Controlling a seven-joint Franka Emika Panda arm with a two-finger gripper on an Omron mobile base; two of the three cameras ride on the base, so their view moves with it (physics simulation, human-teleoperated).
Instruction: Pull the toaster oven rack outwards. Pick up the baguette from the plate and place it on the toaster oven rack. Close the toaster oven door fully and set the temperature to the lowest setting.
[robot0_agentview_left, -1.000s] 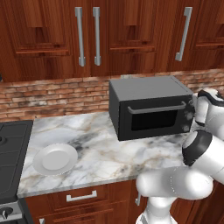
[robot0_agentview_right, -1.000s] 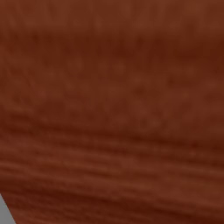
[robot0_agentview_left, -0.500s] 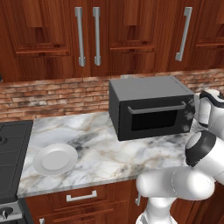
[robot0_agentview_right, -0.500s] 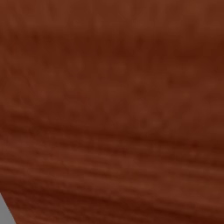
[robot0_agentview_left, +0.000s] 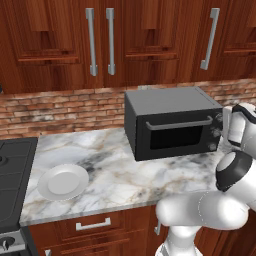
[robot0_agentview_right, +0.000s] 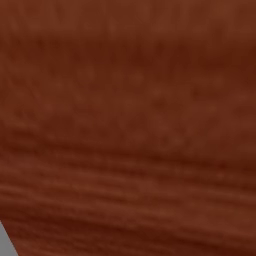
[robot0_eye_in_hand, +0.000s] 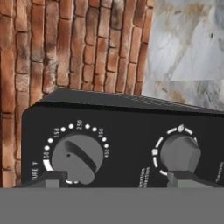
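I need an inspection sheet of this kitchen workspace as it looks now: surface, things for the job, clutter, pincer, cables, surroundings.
Surface: marble counter, bare between plate and oven.
Job's things: toaster oven at the back right, its door shut; white plate at the front left with nothing on it; baguette and rack nothing seen.
Clutter: nothing seen.
Pincer: pincer open, close in front of the oven's knobs; one tip level with the temperature knob, the other level with the next knob.
Cables: nothing seen.
Surroundings: brick wall, wooden cabinets above, stove at left.
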